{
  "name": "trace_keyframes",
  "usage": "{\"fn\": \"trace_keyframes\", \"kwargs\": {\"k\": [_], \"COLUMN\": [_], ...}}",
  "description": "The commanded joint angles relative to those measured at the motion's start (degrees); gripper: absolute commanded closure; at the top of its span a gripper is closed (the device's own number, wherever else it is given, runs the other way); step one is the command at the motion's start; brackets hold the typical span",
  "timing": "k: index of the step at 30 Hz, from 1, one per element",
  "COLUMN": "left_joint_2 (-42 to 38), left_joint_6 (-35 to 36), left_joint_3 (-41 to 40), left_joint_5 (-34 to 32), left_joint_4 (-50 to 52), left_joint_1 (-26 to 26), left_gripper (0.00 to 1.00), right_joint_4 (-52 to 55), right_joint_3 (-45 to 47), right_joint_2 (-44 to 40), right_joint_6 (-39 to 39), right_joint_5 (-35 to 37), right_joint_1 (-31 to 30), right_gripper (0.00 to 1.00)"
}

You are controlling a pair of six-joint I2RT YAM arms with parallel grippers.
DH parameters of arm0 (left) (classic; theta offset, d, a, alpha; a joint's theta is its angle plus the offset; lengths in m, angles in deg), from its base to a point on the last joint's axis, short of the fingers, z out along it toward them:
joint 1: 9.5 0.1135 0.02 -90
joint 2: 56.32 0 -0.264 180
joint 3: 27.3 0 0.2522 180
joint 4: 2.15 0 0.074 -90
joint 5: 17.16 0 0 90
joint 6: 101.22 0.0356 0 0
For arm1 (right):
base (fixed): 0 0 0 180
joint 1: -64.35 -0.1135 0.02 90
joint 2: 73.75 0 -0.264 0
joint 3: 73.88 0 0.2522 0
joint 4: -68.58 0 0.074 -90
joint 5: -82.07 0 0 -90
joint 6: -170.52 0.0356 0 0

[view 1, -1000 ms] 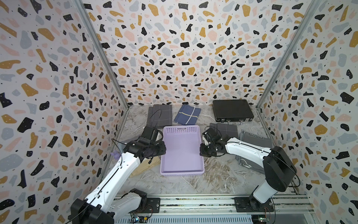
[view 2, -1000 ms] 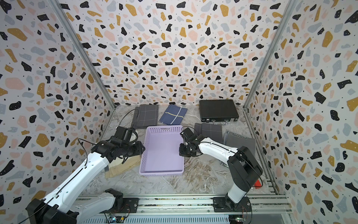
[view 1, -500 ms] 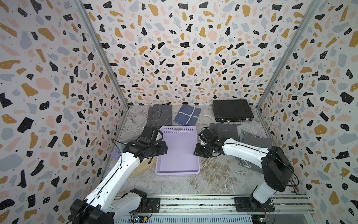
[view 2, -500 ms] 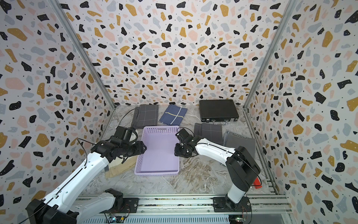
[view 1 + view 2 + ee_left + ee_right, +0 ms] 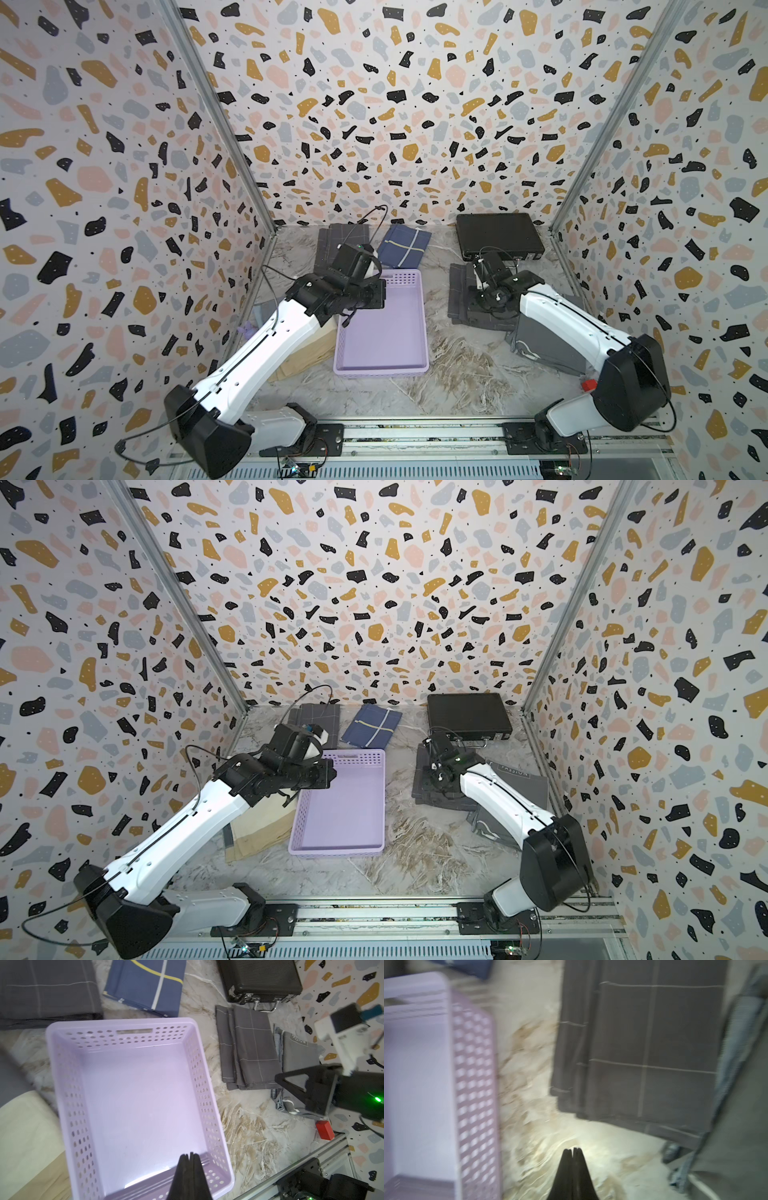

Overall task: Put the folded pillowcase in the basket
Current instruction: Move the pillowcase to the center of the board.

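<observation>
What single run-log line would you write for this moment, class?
basket: empty | left gripper: shut, empty, over basket | right gripper: shut, empty, beside grey checked folded cloth | status: nothing placed yet

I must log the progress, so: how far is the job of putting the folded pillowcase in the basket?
Done: nothing visible; the basket is empty. In hand: nothing; the left gripper is shut over the basket, the right gripper is shut near the grey checked cloth, and neither holds anything. Left: the whole pick, carry and placing.
</observation>
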Motion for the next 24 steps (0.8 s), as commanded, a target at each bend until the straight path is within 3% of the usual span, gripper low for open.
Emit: {"fn": "trace_keyframes", "kwargs": {"k": [1,6,11,17,24], "left_joint_2": [4.94,10.66,17.95,24.39,33.51], "left_joint_6": [-3.27,-7.31,-7.16,-5.46,-2.95], "left_joint_3": [2.96,2.88,9.3,17.98,28.05], "left_joint_5": [-1.48,4.19,7.01,5.44,1.66], "left_joint_4": [-4.16,-16.21,-15.02,-9.7,-3.24], "left_joint_1": [-0.72,-0.59,-1.27,-2.79,-7.22], "left_gripper": [1.0,1.0,1.0,0.72,0.51], "right_joint_4": [3.67,3.41,2.64,-2.77,-8.16], "right_joint_3": [-6.33,-12.57,-12.66,-1.08,12.25], "right_joint_2": [7.44,19.79,25.77,22.29,12.26], "right_joint_6": [-6.53,-5.35,-3.93,-0.8,4.09], "right_joint_5": [0.47,-4.43,-7.52,-12.47,-18.2], "right_joint_1": [4.41,9.03,9.23,8.99,5.99], "right_gripper": [1.0,1.0,1.0,1.0,1.0]}}
